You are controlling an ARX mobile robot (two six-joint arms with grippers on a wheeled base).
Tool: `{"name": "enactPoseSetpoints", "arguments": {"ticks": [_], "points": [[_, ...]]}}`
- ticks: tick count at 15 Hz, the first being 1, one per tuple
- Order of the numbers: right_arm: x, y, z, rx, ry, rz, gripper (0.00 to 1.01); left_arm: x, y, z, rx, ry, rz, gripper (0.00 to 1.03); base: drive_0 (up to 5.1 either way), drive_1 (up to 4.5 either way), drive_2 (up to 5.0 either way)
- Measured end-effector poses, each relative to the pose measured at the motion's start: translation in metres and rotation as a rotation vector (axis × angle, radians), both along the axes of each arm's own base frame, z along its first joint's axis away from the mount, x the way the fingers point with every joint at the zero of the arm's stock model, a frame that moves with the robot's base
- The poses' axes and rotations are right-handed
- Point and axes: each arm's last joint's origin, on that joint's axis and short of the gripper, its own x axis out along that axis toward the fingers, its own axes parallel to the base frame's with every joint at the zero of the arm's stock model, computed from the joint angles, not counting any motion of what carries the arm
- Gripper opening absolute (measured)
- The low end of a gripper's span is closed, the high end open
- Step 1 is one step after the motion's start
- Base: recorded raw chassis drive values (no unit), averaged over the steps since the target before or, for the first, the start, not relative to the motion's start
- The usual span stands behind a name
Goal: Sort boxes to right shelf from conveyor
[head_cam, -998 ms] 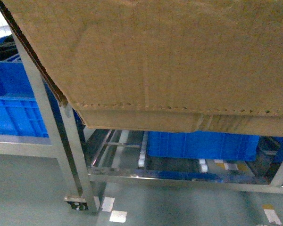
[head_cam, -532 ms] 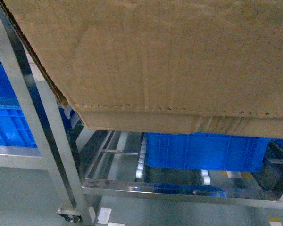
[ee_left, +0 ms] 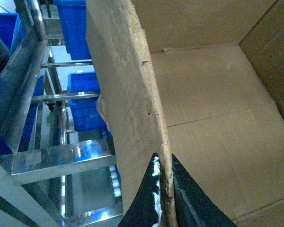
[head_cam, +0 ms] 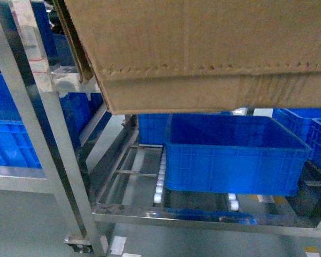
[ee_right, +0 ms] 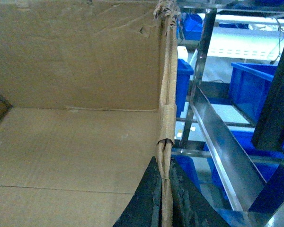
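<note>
So the robot's mid-carry here, holding the big cardboard carton (head_cam: 203, 53) up in the air right in front of the steel rack (head_cam: 43, 134), above the lower level where a blue crate (head_cam: 230, 155) sits on the roller rails (head_cam: 159, 182). I'd say next it needs to get the carton over the deck and lower it flat. The left gripper (ee_left: 163, 189) is pinched tight on the left wall's top edge, the right gripper (ee_right: 164, 198) pinched on the right wall's ragged edge, both coming down from above.
</note>
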Motion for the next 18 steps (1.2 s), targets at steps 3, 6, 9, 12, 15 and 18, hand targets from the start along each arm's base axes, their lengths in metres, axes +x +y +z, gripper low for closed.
{"name": "enactPoseSetpoints", "arguments": {"ticks": [3, 6, 9, 12, 15, 18], "points": [[0.0081, 0.0028, 0.0017, -0.019, -0.011, -0.02, 0.02, 0.0136, -0.0035, -0.0027, 0.038, 0.021, -0.017, 0.02, 0.0, 0.0, 0.0], [0.0082, 0.0029, 0.0013, -0.024, -0.013, -0.02, 0.02, 0.0137, -0.0036, -0.0023, 0.041, 0.015, -0.019, 0.02, 0.0, 0.0, 0.0], [0.0074, 0.0029, 0.0021, -0.025, -0.016, -0.02, 0.02, 0.0124, -0.0031, -0.001, 0.04, 0.014, -0.022, 0.02, 0.0, 2.93, -2.8], [0.0073, 0.0042, 0.0024, -0.025, -0.02, -0.018, 0.02, 0.0125, -0.0032, -0.0007, 0.04, 0.01, -0.022, 0.02, -0.1, 3.08, -3.3], [0.011, 0.0045, -0.0021, -0.029, 0.001, -0.019, 0.02, 0.0153, -0.0037, -0.004, 0.045, 0.022, -0.021, 0.02, 0.0, 0.27, -0.3], [0.0106, 0.0046, -0.0013, -0.028, -0.005, -0.019, 0.02, 0.0154, -0.0037, -0.0039, 0.045, 0.02, -0.021, 0.02, 0.0, 0.0, 0.0]]}}
